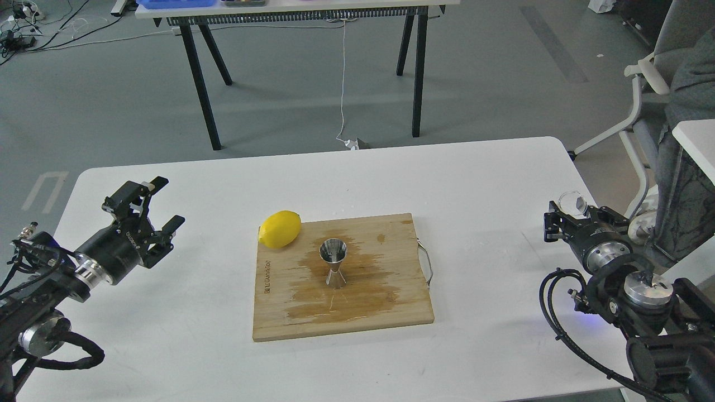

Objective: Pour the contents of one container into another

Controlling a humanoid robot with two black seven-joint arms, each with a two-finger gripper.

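The steel hourglass jigger (334,262) stands upright in the middle of the wooden cutting board (391,301), on a wet dark stain. Far off at the table's right edge, my right gripper (572,215) is shut on the small clear glass cup (572,202), which shows at the gripper's tip with its mouth turned up and toward the back. My left gripper (153,204) hovers open over the left side of the table, with nothing between its fingers, well away from the board.
A yellow lemon (280,228) rests at the board's back left corner. The board has a metal handle (427,268) on its right side. An office chair (659,95) and another table's corner (695,139) stand just beyond the right edge.
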